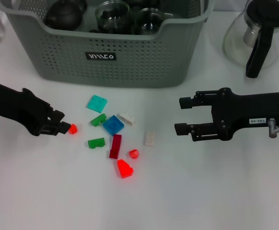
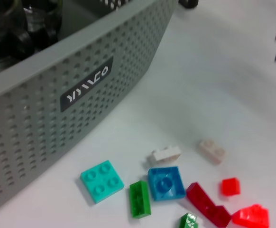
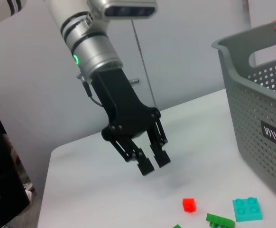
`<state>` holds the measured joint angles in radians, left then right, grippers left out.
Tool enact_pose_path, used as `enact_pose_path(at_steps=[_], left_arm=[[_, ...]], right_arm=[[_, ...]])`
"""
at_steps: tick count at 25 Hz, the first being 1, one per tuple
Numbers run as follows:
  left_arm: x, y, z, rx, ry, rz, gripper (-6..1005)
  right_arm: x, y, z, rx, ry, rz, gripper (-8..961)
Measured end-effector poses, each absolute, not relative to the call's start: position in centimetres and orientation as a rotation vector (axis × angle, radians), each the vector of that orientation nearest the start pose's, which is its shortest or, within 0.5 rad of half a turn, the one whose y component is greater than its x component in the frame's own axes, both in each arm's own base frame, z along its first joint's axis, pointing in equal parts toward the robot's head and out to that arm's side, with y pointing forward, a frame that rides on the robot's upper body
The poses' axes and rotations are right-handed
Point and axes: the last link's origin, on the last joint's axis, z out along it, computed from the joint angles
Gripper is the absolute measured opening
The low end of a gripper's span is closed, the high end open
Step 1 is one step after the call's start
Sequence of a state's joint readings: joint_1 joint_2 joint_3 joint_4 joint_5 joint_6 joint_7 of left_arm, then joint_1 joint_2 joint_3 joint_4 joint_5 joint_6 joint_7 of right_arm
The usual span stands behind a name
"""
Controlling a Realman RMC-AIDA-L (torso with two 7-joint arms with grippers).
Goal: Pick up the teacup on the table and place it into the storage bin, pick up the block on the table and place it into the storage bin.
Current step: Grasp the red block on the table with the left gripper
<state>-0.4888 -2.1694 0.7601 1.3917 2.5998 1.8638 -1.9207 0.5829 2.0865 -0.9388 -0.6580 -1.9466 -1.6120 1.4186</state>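
Red small block (image 1: 72, 129) sits on the white tabletop (image 1: 202, 191) right at the tips of the left tool (image 1: 62, 127), well to the left of the main scatter of bricks. In the right wrist view that tool (image 3: 154, 163) hangs above the tabletop with its fingers close together but a slim gap between them, nothing pinched; the red block (image 3: 188, 204) lies just off its tips.

Step in hand, as I read it: grab that red block. Spread the fingers a bit, centre them over the block, come straight down, close on the flat sides. Then lift clear of the storage bin (image 1: 130, 62) wall before moving over it.

Right tool (image 1: 183, 116) hovers over the tabletop right of the bricks, fingers spread, empty. Glass teapot (image 1: 257, 33) stands behind it.

Hard to tell:
- Whether the left fingertip touches the block: the head view says touching or nearly so, the right wrist view shows a gap.
- Bin contents are dark teaware, cut off at the frame edge; can't pick out a teacup.
- No teacup visible on the tabletop.
- Left wrist view shows none of its own fingers.
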Motion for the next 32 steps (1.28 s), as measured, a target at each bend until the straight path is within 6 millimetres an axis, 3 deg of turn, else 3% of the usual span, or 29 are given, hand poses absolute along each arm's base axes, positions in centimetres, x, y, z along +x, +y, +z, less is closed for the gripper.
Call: enact_pose_path(at_steps=[7,20,32], left_arm=[[-24.7,31.6,4.0,-2.754,-0.827,0.319,331],[-23.8,32.7,0.9,-2.638,-0.812,0.619,328],[-23.1,32.9,-0.5,-2.604,-0.805,0.694,325]], right_arm=[[22.2,32.1,-3.2,-3.013,0.493,0.666,761],[22.2,32.2,-3.2,-3.012,0.491,0.664,761],[22.3,32.1,-3.2,-3.011,0.491,0.663,760]])
